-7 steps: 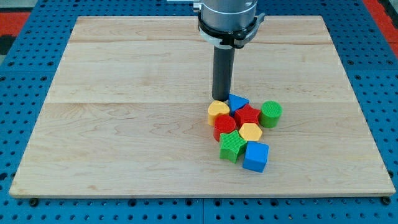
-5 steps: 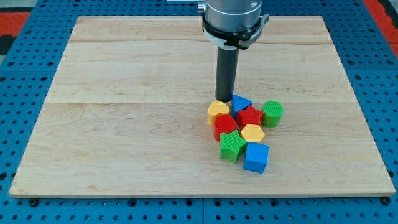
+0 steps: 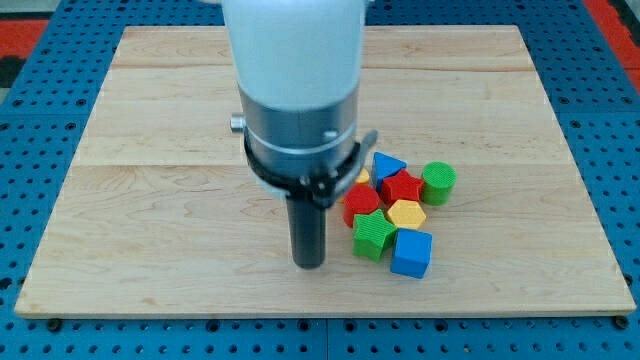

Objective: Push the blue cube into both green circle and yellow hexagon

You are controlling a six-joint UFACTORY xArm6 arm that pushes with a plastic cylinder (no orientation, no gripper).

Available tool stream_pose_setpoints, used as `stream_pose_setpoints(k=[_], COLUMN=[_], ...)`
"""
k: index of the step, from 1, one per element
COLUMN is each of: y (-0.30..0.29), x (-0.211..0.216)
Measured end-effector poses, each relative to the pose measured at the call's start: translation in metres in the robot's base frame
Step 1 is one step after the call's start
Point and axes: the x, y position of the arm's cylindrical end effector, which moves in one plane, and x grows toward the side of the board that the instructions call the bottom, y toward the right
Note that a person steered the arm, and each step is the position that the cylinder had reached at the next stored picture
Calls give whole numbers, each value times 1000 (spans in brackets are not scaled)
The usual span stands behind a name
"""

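The blue cube (image 3: pixel 411 252) sits at the lower right of a tight cluster of blocks on the wooden board (image 3: pixel 150 200). The yellow hexagon (image 3: pixel 405 213) touches it just above. The green circle (image 3: pixel 438 183) lies at the cluster's right end, apart from the cube. My tip (image 3: pixel 309 264) rests on the board left of the cluster, about a block's width from the green block (image 3: pixel 373 236) and level with the blue cube. The arm body hides the cluster's upper left.
The cluster also holds a blue triangle (image 3: pixel 386 165), a red block (image 3: pixel 403 187) and another red block (image 3: pixel 361 203). A sliver of a yellow block (image 3: pixel 363 176) shows beside the arm. The board's bottom edge (image 3: pixel 320 315) is close below.
My tip has moved from just above the cluster, by the yellow block and blue triangle, down to the cluster's lower left. The arm now looms larger. Some of the blocks have moved slightly right.
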Motion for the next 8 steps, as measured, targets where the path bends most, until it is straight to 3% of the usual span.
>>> stream_pose_setpoints(k=[5,6,8], y=[183,191,162], x=[13,8,37])
